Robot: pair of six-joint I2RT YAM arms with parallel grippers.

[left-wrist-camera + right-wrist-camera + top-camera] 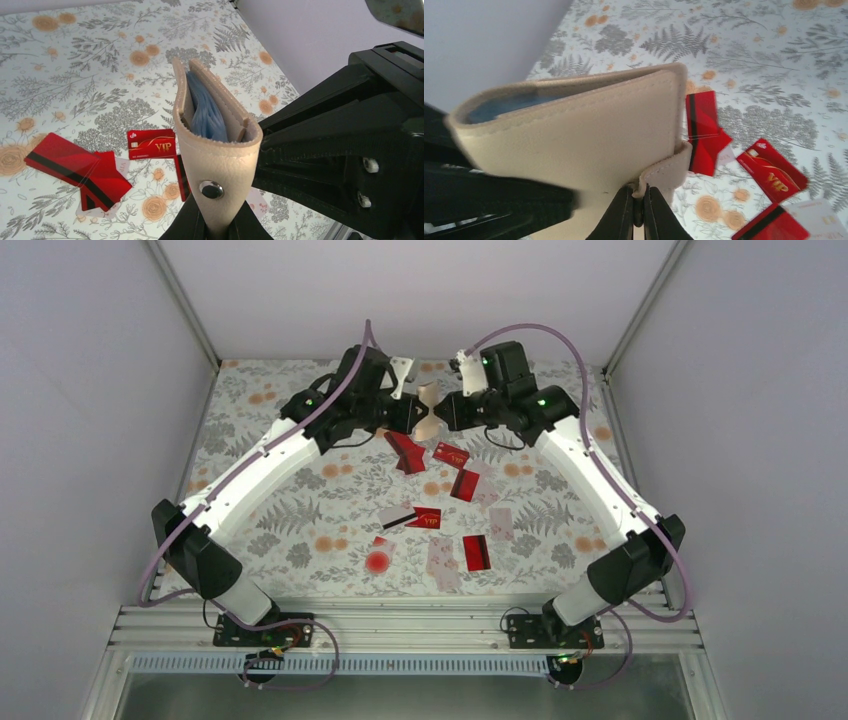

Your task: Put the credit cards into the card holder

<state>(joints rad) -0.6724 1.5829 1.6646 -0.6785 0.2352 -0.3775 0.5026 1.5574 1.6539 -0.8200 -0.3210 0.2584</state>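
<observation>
Tan pebbled material is pinched at two spots. The left gripper (216,226) is closed on the narrow lower end of the card holder (220,160), just under its metal snap stud (212,189), with the fingertips partly hidden by the holder at the bottom of the left wrist view. The right gripper (640,210) has its dark fingers pressed together on a thin flap edge of the same holder, and that near part of its view is blurred.

Between the two grippers the holder hangs in the air over the far part of the floral table (300,520). Its mouth is slightly parted and shows the light blue lining (205,112). Whether any card sits inside cannot be made out. From the top camera only a pale sliver of the holder shows between the two black gripper heads.

The credit cards (452,502) lie loose on the table below and nearer the bases:
- a red VIP card (151,144) lies face up
- two overlapping red cards with black stripes (75,170) lie beside it
- another red card is mostly hidden behind the holder
- the white striped card (396,516) sits towards the middle
- the pale pinkish cards (441,558) are hard to tell from the cloth
- a round red blot (377,561) lies near these
</observation>
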